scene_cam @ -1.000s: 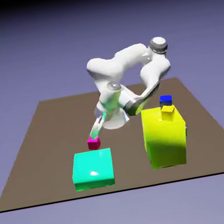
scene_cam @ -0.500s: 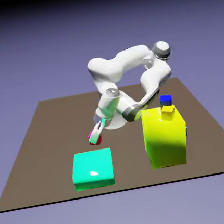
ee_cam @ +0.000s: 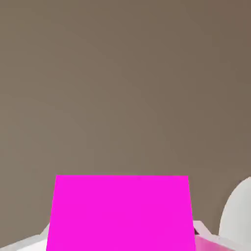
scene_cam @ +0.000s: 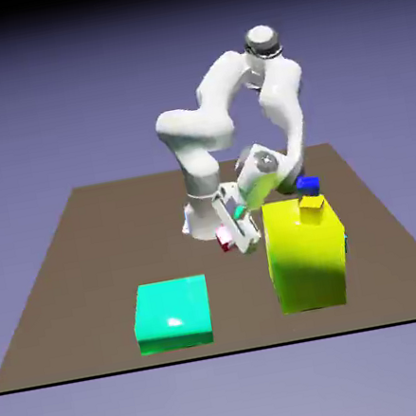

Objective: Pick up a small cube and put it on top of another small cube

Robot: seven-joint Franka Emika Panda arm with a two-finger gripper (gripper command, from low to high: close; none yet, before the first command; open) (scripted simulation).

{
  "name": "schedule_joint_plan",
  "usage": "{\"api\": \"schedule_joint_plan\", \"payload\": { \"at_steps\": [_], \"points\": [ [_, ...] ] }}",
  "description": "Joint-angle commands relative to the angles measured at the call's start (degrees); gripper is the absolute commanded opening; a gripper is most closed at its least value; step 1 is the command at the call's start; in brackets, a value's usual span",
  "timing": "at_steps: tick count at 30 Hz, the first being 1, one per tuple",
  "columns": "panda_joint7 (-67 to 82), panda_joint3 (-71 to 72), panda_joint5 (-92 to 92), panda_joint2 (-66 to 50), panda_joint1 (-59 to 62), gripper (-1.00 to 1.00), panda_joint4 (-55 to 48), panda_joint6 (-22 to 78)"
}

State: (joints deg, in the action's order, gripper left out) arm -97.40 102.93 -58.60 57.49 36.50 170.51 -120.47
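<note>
The small cube [scene_cam: 224,240], tiny and magenta-pink, hangs above the brown table just left of the tall yellow block [scene_cam: 307,254], with my gripper [scene_cam: 230,238] shut on it. In the hand view the small cube [ee_cam: 120,213] fills the lower middle and hides most of both fingers. A small yellow cube [scene_cam: 311,203] rests on the block's top, and a small blue cube [scene_cam: 308,184] shows just behind it. The hand is tilted, with the white arm arched over it from the back.
A flat teal slab [scene_cam: 173,314] lies at the front, toward the exterior view's left. Bare brown table [ee_cam: 122,83] fills the upper hand view, and the white robot base [ee_cam: 238,211] shows at its lower right.
My gripper shut on the magenta cube, lifted it off the table behind the teal slab, and swung it toward the exterior view's right, up to the yellow block.
</note>
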Motion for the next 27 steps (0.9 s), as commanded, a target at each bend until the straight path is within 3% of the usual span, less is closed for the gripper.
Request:
{"api": "schedule_joint_plan", "payload": {
  "at_steps": [1, 23, 27],
  "points": [
    [-0.28, -0.77, 2.62, -1.65, -1.22, -1.0, -0.16, -2.29],
    [-5.32, -15.99, 47.76, -30.69, -22.14, -1.0, -3.09, -56.25],
    [-5.78, -12.3, 48.09, -30.27, -17.85, -1.0, -3.58, -57.97]
  ]
}}
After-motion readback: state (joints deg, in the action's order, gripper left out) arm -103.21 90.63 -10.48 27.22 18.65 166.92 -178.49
